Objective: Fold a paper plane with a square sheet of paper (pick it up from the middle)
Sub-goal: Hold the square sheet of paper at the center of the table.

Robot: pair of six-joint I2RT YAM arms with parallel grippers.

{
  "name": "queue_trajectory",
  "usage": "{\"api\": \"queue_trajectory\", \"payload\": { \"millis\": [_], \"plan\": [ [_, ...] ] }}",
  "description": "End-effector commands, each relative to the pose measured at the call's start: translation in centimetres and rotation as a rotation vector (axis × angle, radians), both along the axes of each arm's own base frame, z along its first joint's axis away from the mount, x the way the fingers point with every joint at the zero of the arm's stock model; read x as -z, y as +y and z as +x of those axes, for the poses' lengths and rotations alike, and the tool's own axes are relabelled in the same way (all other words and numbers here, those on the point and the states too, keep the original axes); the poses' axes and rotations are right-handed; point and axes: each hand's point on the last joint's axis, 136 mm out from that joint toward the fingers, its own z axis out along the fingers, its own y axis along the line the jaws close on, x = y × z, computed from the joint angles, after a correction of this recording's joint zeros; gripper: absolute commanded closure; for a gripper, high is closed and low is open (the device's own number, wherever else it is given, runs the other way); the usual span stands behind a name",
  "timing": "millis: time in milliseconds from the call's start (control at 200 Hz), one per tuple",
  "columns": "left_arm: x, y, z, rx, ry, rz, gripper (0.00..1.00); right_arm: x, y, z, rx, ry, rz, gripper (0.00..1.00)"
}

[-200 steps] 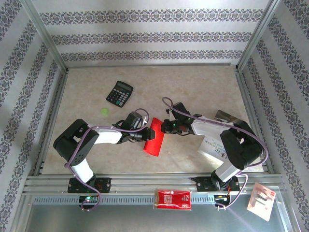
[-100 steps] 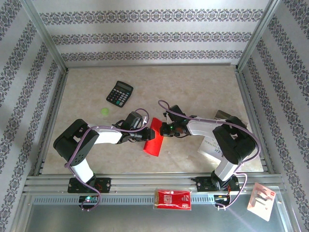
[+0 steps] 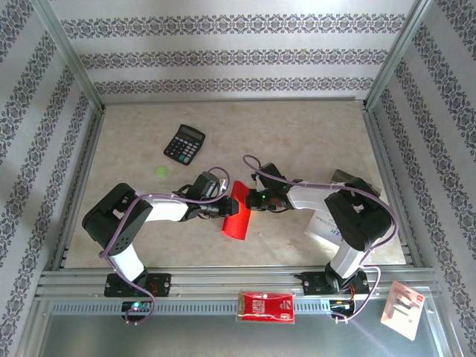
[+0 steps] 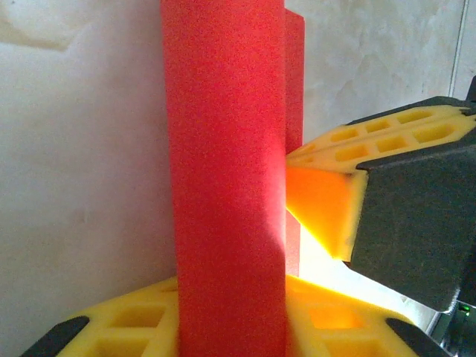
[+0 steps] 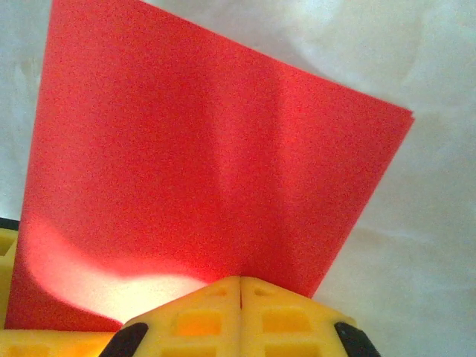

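The square sheet of paper (image 3: pixel 238 211) is folded into a narrow red rectangle and lies mid-table between both arms. My left gripper (image 3: pixel 222 209) meets it from the left. In the left wrist view the red strip (image 4: pixel 227 171) stands between my yellow fingers (image 4: pixel 119 321), which are shut on it. My right gripper (image 3: pixel 250 199) meets the paper's upper right edge. In the right wrist view its fingertips (image 5: pixel 240 282) are pressed together on the edge of the red sheet (image 5: pixel 201 163). The right gripper's finger (image 4: pixel 335 201) also shows beside the strip. The paper plane is out of view.
A black calculator (image 3: pixel 184 143) and a small green dot (image 3: pixel 161 171) lie at the back left. A white printed booklet (image 3: pixel 325 225) lies under the right arm. A red-and-white packet (image 3: pixel 265 306) rests on the front rail, and another packet (image 3: pixel 402 309) sits at the front right.
The right gripper has shut on the paper's edge. The left arm and the paper stay in place.
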Motion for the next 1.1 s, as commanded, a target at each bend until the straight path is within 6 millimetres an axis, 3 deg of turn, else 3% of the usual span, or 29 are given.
{"api": "queue_trajectory", "payload": {
  "millis": [0,425,689,804,909,1094],
  "plan": [
    [4.3,4.0,-0.7,-0.067,0.049,0.222,0.69,3.2,-2.2,-2.2,0.022,0.076,-0.113,0.99],
    [2.1,5.1,0.3,-0.11,-0.015,0.269,0.48,4.7,-3.1,-3.5,0.027,0.107,-0.161,1.0],
    [-2.1,5.2,0.6,-0.123,-0.074,0.245,0.37,5.1,-3.1,-3.8,0.023,0.114,-0.167,1.0],
    [-5.0,4.6,0.5,-0.137,-0.107,0.173,0.4,5.1,-3.1,-3.8,0.023,0.113,-0.168,1.0],
    [-7.1,3.3,0.5,-0.118,-0.136,0.09,0.49,5.2,-3.2,-3.8,0.023,0.113,-0.171,1.0],
    [-7.7,-0.2,0.7,-0.036,-0.098,-0.029,0.66,5.2,-3.1,-3.8,0.021,0.114,-0.17,1.0]
  ]
}}
